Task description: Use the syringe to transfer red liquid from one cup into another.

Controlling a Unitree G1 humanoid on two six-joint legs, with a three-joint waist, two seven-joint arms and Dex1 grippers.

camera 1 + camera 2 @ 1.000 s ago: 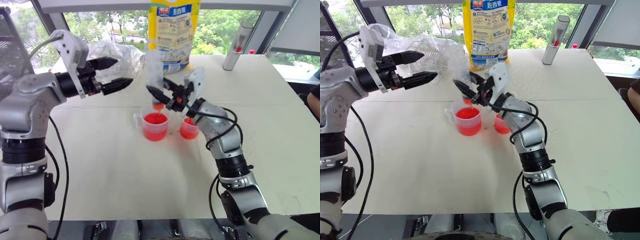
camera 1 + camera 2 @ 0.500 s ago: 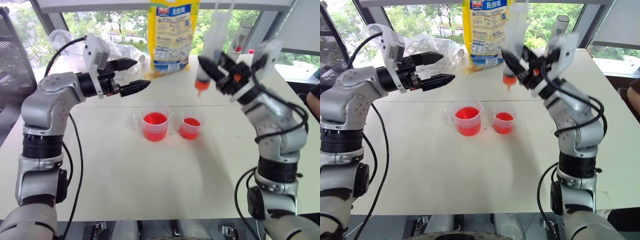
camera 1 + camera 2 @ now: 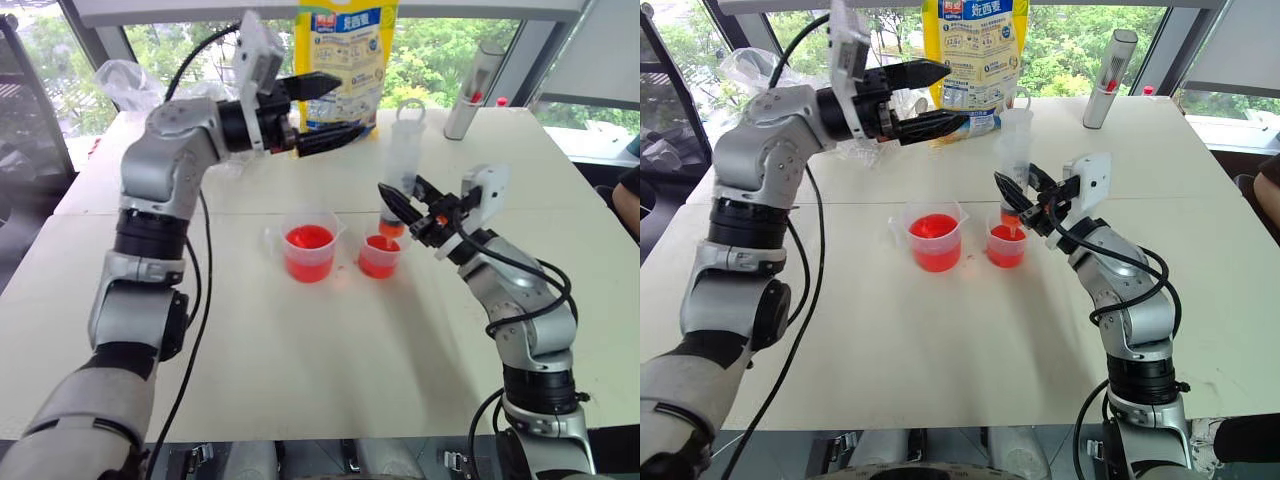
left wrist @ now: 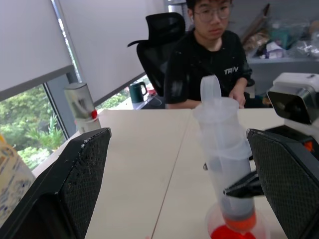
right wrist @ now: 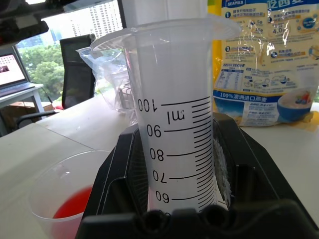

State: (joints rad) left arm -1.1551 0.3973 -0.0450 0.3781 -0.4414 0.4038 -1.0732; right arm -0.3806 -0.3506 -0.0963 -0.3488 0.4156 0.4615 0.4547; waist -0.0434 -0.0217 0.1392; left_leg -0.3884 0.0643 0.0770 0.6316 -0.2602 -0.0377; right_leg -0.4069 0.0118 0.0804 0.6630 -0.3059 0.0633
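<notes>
Syringe (image 3: 404, 160): large, clear, wide barrel with printed ml scale, ring-topped plunger, short orange-red tip. Stands upright, clamped low on the barrel between the right gripper's (image 3: 400, 205) closed fingers; ring end well above the fingers, tip just below them. The tip sits directly over the smaller cup.

Smaller cup (image 3: 379, 256): clear, flared rim, no handle, upright on the table just under the right gripper. Holds red liquid (image 3: 381, 243), bright and translucent.

Handled cup (image 3: 309, 251): larger, clear, pour spout, side handle, upright, close beside the smaller cup on the side away from the right gripper, well below the left gripper (image 3: 326, 111). It holds more liquid.
</notes>
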